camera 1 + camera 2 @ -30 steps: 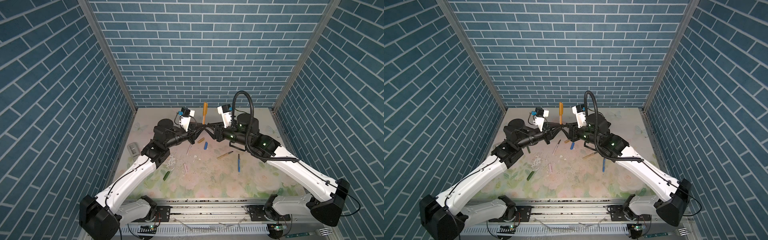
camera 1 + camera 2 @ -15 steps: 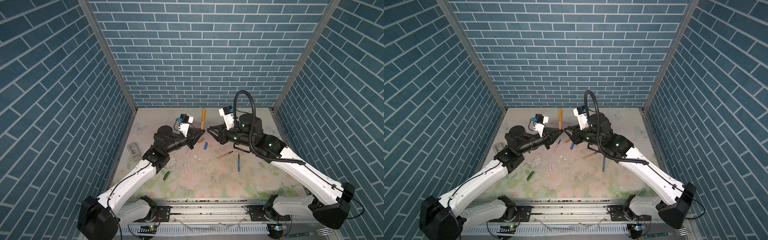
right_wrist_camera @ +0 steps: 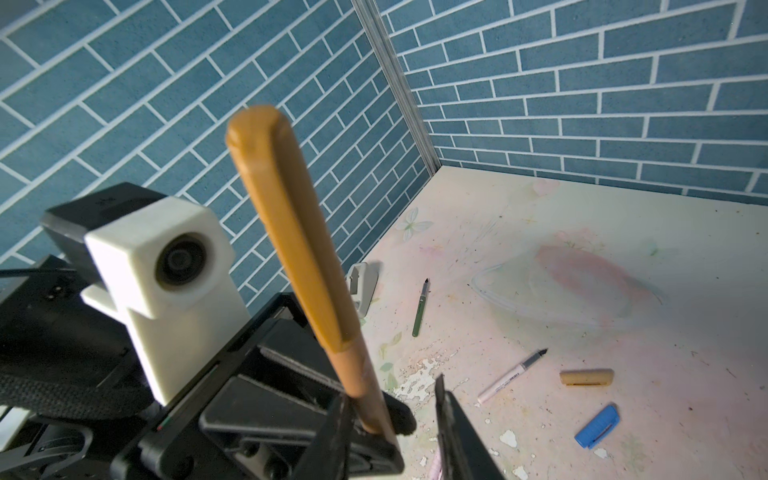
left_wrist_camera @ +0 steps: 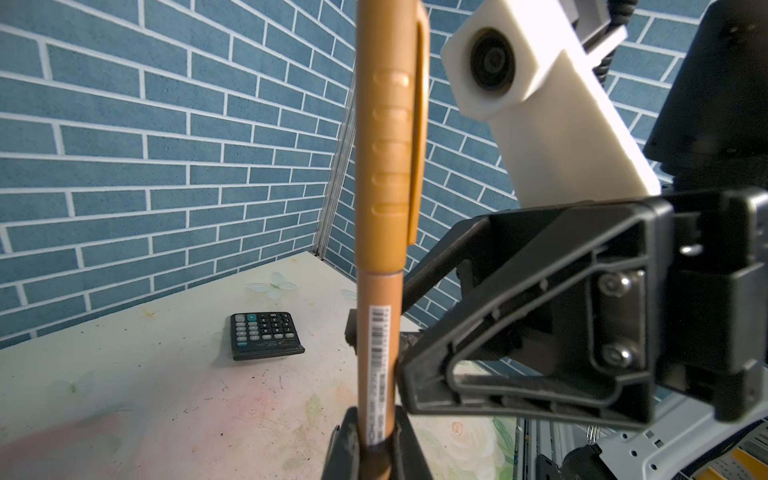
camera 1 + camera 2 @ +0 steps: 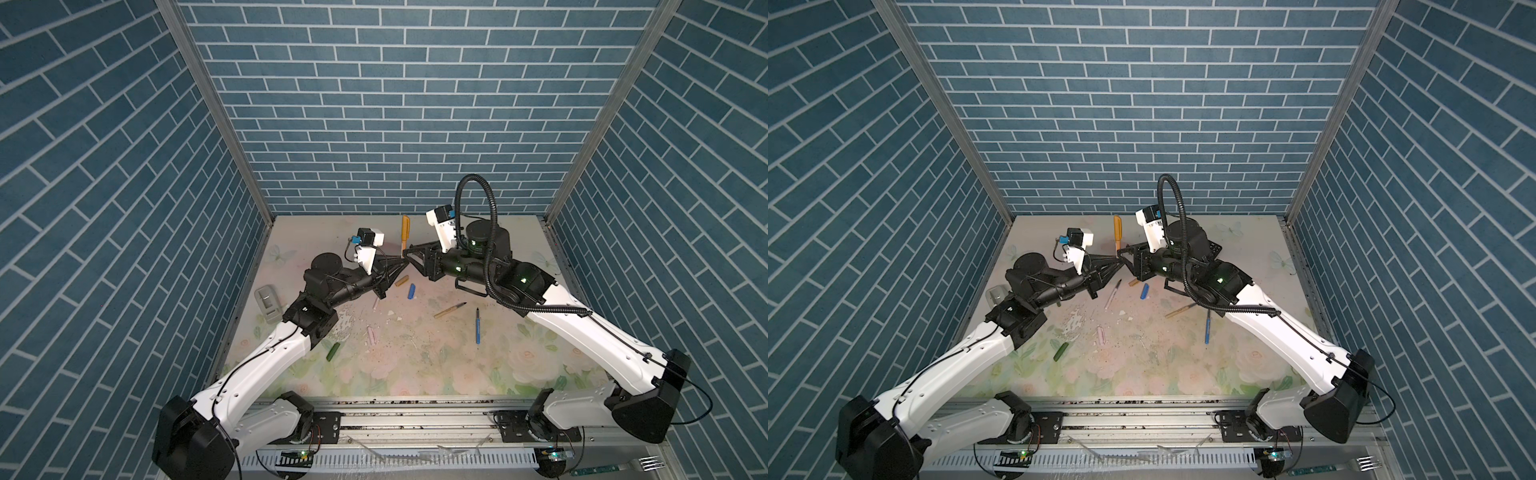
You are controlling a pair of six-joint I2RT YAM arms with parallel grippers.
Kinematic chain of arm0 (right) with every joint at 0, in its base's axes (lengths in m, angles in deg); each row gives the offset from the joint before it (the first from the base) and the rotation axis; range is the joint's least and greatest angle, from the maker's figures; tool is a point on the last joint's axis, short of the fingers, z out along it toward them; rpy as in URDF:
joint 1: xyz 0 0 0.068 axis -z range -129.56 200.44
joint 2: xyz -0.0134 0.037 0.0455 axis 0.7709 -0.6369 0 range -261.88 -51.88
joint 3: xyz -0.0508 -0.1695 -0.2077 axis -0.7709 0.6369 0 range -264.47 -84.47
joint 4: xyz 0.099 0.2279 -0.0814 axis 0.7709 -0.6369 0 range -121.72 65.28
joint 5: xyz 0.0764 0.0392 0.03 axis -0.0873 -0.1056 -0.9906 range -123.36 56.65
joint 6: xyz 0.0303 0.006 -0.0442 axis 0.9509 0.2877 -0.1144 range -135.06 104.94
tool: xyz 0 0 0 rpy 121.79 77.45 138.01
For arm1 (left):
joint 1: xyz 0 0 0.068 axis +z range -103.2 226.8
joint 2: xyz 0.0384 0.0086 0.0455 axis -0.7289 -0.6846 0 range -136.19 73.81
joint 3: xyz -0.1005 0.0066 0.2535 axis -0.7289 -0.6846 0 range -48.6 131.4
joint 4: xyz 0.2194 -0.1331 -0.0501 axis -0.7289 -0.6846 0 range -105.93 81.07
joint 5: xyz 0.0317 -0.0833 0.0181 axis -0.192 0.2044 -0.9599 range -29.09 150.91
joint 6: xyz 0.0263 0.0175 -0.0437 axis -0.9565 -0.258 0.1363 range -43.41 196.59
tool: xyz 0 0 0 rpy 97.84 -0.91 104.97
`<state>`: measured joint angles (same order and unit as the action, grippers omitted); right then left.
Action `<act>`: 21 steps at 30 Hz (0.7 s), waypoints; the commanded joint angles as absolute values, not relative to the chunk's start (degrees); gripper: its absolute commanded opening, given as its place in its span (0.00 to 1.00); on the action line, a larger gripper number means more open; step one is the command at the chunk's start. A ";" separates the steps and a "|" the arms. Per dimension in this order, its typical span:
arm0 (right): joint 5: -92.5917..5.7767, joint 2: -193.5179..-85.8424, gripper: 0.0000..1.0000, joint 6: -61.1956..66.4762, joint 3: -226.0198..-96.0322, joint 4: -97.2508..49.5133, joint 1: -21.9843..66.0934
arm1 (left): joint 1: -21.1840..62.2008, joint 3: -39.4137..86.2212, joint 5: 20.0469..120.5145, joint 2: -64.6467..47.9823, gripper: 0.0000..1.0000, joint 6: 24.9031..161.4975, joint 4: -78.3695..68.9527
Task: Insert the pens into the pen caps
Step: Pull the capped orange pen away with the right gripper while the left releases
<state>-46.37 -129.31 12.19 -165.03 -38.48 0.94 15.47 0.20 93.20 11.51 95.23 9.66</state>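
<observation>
A brown pen (image 5: 405, 232) (image 4: 380, 166) with its brown cap on stands upright above the back middle of the table. My left gripper (image 5: 404, 263) (image 4: 376, 436) is shut on its lower barrel. My right gripper (image 5: 411, 254) (image 3: 392, 399) is open and straddles the same barrel, one finger close beside it, the other apart. On the table lie a tan cap (image 5: 402, 281), blue cap (image 5: 412, 291), pink cap (image 5: 372, 336), green cap (image 5: 333, 352), tan pen (image 5: 450, 310), blue pen (image 5: 477, 326), white-pink pen (image 5: 1113, 294) and green pen (image 3: 419, 309).
A grey stapler-like object (image 5: 268, 301) sits at the table's left edge. A black calculator (image 4: 266, 334) lies at the back behind the right arm. A metal fork (image 5: 648, 461) rests off the table at the front right. Blue brick walls close in three sides.
Half a second ago the two grippers stood apart, with the pen tilted in the left one. They have come together again, and the pen stands upright between the right jaws.
</observation>
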 commanded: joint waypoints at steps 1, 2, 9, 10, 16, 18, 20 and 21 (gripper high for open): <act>-47.15 -129.99 0.33 11.96 -166.03 -34.27 0.74 | 15.68 -0.61 94.57 11.87 0.00 95.76 12.23; -47.36 -130.14 0.32 12.09 -165.95 -33.68 0.70 | 15.68 -0.67 94.65 11.77 0.00 95.89 12.25; -48.52 -131.50 0.25 12.63 -166.36 -32.60 0.70 | 15.67 -0.87 95.32 11.52 0.00 96.71 12.98; -48.56 -131.59 0.22 12.70 -166.35 -32.54 0.79 | 15.68 -0.87 95.36 11.54 0.00 96.82 13.09; -47.78 -130.81 0.12 12.80 -166.03 -32.70 0.64 | 15.68 -0.96 94.61 11.50 0.00 97.59 13.23; -47.38 -130.48 0.12 12.72 -165.95 -32.78 0.65 | 15.64 -1.04 93.28 11.65 0.18 98.16 12.74; -46.02 -130.37 0.12 12.05 -166.28 -34.11 0.72 | 15.66 -1.05 91.63 12.17 0.46 98.17 11.82; -44.58 -130.37 0.12 11.27 -166.86 -35.61 0.85 | 15.68 -1.10 90.64 12.50 0.57 97.96 11.19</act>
